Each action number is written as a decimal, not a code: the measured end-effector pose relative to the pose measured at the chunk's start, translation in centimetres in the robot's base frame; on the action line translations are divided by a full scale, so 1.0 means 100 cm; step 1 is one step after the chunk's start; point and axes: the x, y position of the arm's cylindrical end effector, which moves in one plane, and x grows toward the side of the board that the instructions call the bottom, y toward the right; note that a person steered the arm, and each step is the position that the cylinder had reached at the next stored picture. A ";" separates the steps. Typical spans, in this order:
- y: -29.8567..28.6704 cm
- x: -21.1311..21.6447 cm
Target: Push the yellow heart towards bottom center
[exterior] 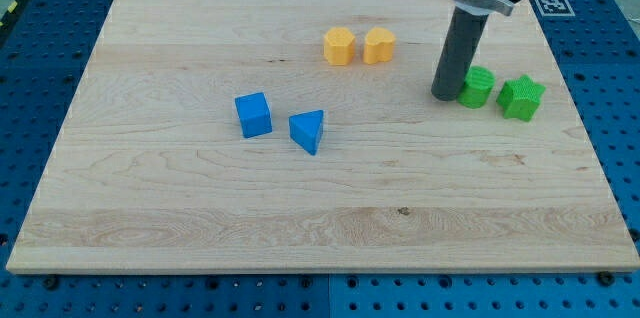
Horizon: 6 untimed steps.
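On a pale wooden board (pixel 200 208) with fine straight grain, my tip (pixel 446 96) rests at the view's upper right, the end of a smooth dark cylindrical rod with no jaws to open or close. It touches, or all but touches, the left side of a green cylinder (pixel 479 88), and a green star (pixel 521 97) sits just beside that on the view's right. The yellow heart (pixel 379 45), matte and rounded, lies up and to the view's left of my tip, clearly apart from it, in the board's upper middle. A yellow hexagonal block (pixel 340 46) sits just beside the heart on its left. Well apart, left of centre, stand a blue cube (pixel 253 115) and a blue triangular block (pixel 308 131), near each other.
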 end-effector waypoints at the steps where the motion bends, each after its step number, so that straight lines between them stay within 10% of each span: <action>1: 0.009 0.000; 6: -0.047 -0.001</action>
